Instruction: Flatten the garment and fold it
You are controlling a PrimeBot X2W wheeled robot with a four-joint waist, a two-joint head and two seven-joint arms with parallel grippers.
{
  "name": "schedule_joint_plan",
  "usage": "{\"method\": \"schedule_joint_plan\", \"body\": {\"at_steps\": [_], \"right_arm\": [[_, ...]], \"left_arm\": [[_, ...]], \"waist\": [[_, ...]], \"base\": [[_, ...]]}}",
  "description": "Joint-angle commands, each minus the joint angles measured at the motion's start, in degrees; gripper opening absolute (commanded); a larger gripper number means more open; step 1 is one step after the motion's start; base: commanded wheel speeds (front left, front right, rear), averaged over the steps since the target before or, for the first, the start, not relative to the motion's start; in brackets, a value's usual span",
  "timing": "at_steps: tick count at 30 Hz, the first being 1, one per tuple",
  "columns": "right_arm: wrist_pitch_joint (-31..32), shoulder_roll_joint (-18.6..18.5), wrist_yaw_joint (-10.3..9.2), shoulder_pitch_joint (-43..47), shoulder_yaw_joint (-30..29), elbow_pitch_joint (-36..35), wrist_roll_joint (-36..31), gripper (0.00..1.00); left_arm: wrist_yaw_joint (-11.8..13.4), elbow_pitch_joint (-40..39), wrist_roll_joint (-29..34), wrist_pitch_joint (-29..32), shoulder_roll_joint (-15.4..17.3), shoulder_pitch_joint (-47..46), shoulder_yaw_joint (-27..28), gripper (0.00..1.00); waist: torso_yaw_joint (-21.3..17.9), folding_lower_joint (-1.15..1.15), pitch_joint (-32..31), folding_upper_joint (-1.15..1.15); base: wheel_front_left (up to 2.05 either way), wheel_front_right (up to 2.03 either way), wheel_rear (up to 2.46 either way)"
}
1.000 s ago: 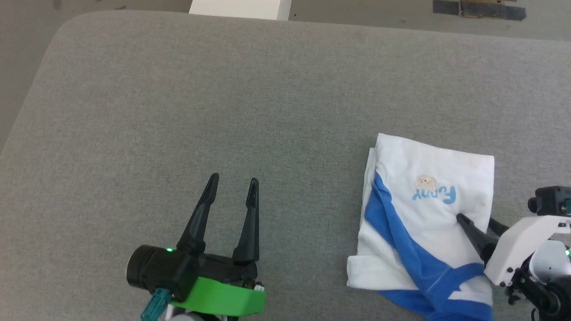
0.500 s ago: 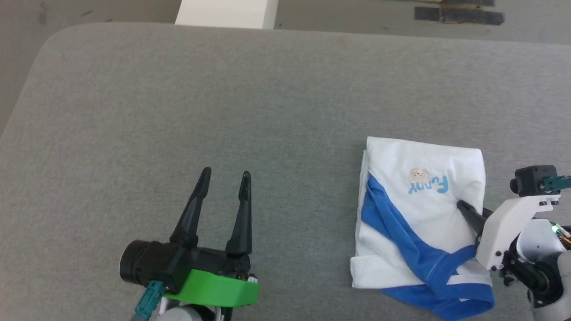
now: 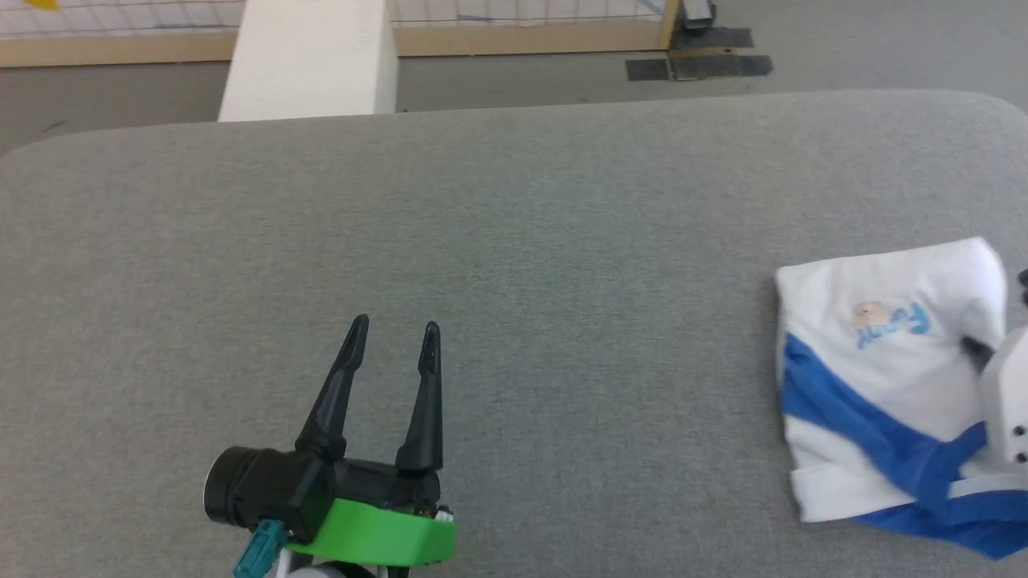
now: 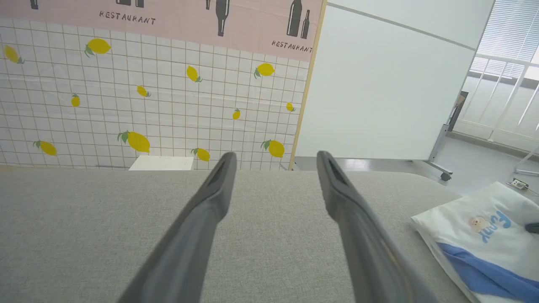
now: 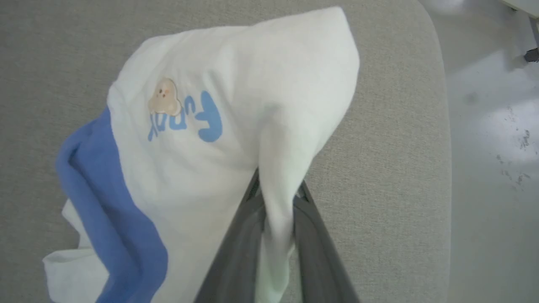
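Note:
The garment [image 3: 875,361] is a white T-shirt with blue trim and a small blue print, lying roughly folded at the right of the grey table [image 3: 514,209]. My right gripper [image 5: 278,185] is shut on a pinched fold of its white right edge, and that edge is pulled up into a peak. In the head view the right gripper [image 3: 976,347] sits at the frame's right border, mostly cut off. My left gripper [image 3: 395,325] hovers open over bare table at the lower left, far from the garment [image 4: 476,235]. The left gripper [image 4: 276,155] has nothing between its fingers.
A white block [image 3: 309,60] stands just past the table's far edge. The table's rounded right edge [image 5: 438,126] runs close beside the garment [image 5: 202,139], with floor beyond it. A lemon-patterned wall [image 4: 147,105] and a white board [image 4: 379,97] stand behind the table.
My right gripper has shut on the garment's right edge and lifted it. The head camera has tilted up and swung right, shifting the whole picture. The left gripper stays open.

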Motion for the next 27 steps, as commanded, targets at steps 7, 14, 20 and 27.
{"method": "schedule_joint_plan", "body": {"at_steps": [7, 14, 20, 27], "right_arm": [[-2.8, -9.3, -0.11, -6.2, 2.5, 2.5, -1.3, 0.00], [-7.1, -15.7, -0.11, -11.4, 2.4, 7.4, -2.8, 0.00], [-11.1, -18.8, -0.11, -15.1, 2.6, 11.7, -4.3, 0.00], [-14.2, -17.7, -0.11, -18.5, 2.2, 17.7, -6.3, 0.00]], "left_arm": [[0.6, -2.4, 2.8, -0.2, 0.3, -3.1, -0.4, 1.00], [1.3, -4.2, 5.2, 0.2, 0.9, -6.5, -0.7, 1.00], [1.9, -5.8, 6.3, 0.5, 1.5, -9.0, -0.2, 1.00], [2.5, -7.7, 6.9, 1.1, 2.0, -10.6, 0.2, 1.00]], "waist": [[-2.4, 0.00, 7.0, 0.00], [-2.5, 0.00, 13.6, 0.00], [-2.7, 0.00, 18.0, 0.00], [-3.3, 0.00, 21.1, 0.00]], "base": [[0.00, 0.00, 0.00], [0.00, 0.00, 0.00], [0.00, 0.00, 0.00], [0.00, 0.00, 0.00]]}}
